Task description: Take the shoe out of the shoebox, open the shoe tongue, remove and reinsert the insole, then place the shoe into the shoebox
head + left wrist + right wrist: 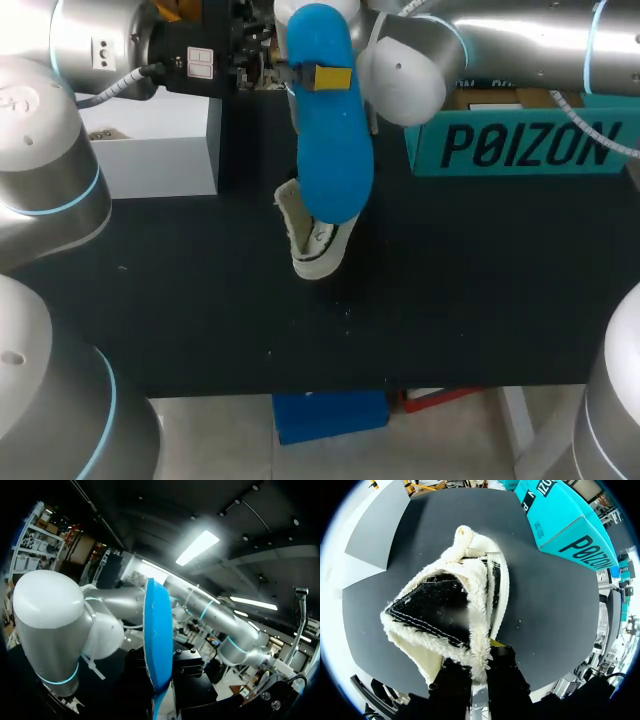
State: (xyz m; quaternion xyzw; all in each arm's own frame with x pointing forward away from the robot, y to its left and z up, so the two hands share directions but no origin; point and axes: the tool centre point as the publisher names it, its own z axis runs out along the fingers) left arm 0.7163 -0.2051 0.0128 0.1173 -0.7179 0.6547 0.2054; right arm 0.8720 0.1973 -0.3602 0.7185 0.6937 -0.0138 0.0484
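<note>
A long blue insole [328, 130] is held up high over the table, and the yellow tip of my left gripper [322, 77] is clamped on it near its upper end. In the left wrist view the insole [157, 635] rises edge-on from that gripper, whose fingers show at the bottom. Below it a cream shoe [316, 238] with fleece lining stands tilted on the black table. My right gripper [479, 659] is shut on the fleecy collar of the shoe [445, 605], whose mouth gapes wide. The insole hides the right gripper in the head view.
The teal shoebox [520, 145] stands at the back right, also seen ahead of the shoe [565, 522]. A white box [150, 140] sits at the back left. The black table surface [200, 300] stretches toward the front edge.
</note>
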